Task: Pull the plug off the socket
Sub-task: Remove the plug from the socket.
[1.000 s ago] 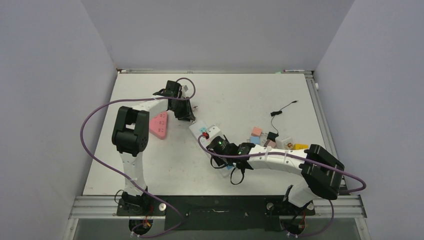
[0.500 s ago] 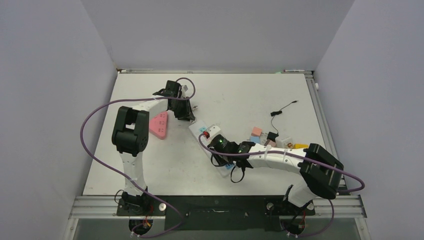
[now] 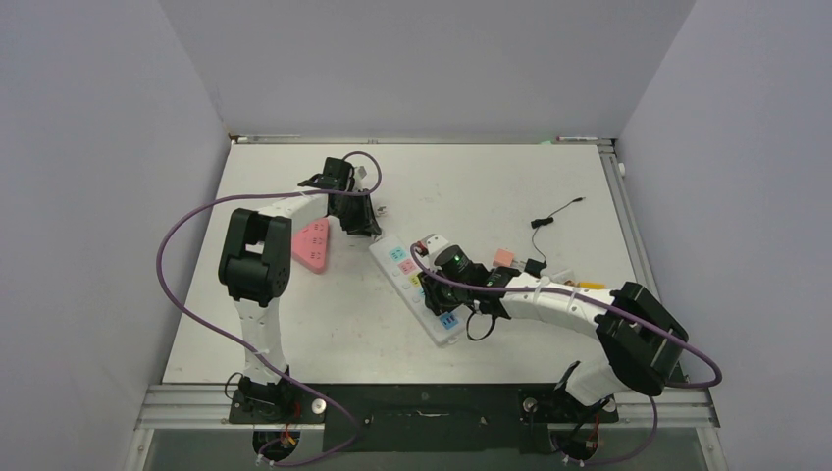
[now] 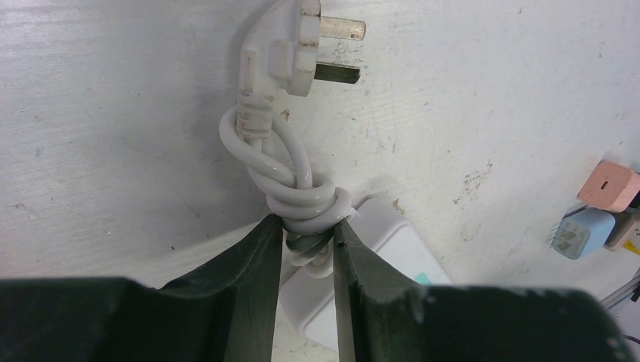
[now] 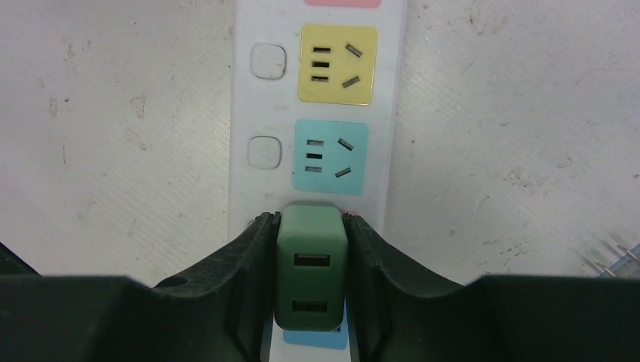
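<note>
A white power strip (image 3: pixel 441 330) with coloured sockets lies diagonally mid-table; it also shows in the right wrist view (image 5: pixel 245 98). My right gripper (image 5: pixel 311 222) is shut on a dark green USB plug (image 5: pixel 311 271) over the strip, just below a cyan socket (image 5: pixel 330 157) and a yellow socket (image 5: pixel 337 64). The plug's prongs are hidden, so I cannot tell if they sit in a socket. From above, the right gripper (image 3: pixel 439 289) hovers over the strip's middle. My left gripper (image 4: pixel 306 226) is shut on the strip's coiled white cord (image 4: pixel 302 197) at its far end (image 3: pixel 365 224).
The cord's own white wall plug (image 4: pixel 298 45) lies loose on the table. A pink triangular socket block (image 3: pixel 314 245) lies left of the strip. Small pink (image 3: pixel 503 257) and other adapters, a yellow piece (image 3: pixel 589 287) and a thin black cable (image 3: pixel 554 214) lie to the right.
My right wrist has turned a little over the strip, uncovering the sockets near its far end. The left arm has not moved.
</note>
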